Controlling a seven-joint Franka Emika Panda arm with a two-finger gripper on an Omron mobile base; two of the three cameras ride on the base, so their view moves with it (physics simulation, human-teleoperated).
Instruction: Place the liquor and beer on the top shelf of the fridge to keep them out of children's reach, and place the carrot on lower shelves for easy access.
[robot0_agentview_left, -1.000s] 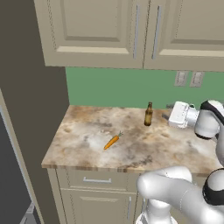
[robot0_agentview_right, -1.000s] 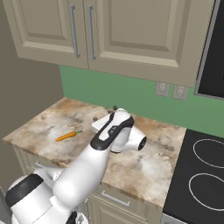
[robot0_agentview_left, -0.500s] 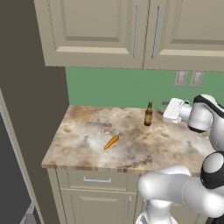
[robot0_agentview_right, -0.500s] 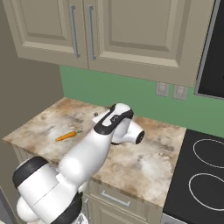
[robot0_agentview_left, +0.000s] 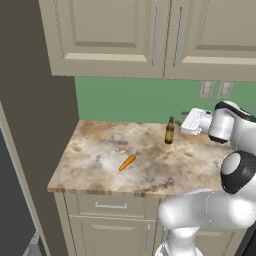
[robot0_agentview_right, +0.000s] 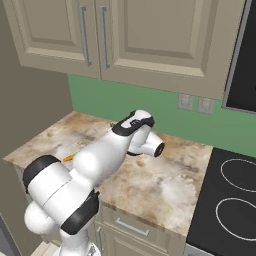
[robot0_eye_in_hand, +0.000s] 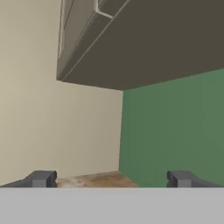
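The beer (robot0_agentview_left: 170, 131), a slim brown bottle, stands upright near the back of the marble counter (robot0_agentview_left: 95, 170). Left of it and nearer the front lies the orange carrot (robot0_agentview_left: 128, 161); a bit of the carrot (robot0_agentview_right: 68, 158) peeks out beside my arm. My gripper (robot0_agentview_left: 183, 119) hovers just right of the beer at about the height of its neck, pointing left. In the hand view my gripper (robot0_eye_in_hand: 111, 179) is open, its fingertips (robot0_eye_in_hand: 41, 178) wide apart with nothing between them. The liquor and the fridge shelves are out of view.
Beige wall cabinets (robot0_agentview_left: 150, 35) hang over the counter, above a green back wall (robot0_agentview_left: 125, 102). A tall dark panel (robot0_agentview_left: 35, 100) closes the counter's left end. A black cooktop (robot0_agentview_right: 235, 200) lies to the right. Drawers (robot0_agentview_left: 107, 206) sit below the counter.
My hand has swung a little left towards the beer and turned at the wrist. The jaws have stayed open. Beer and carrot have not moved.
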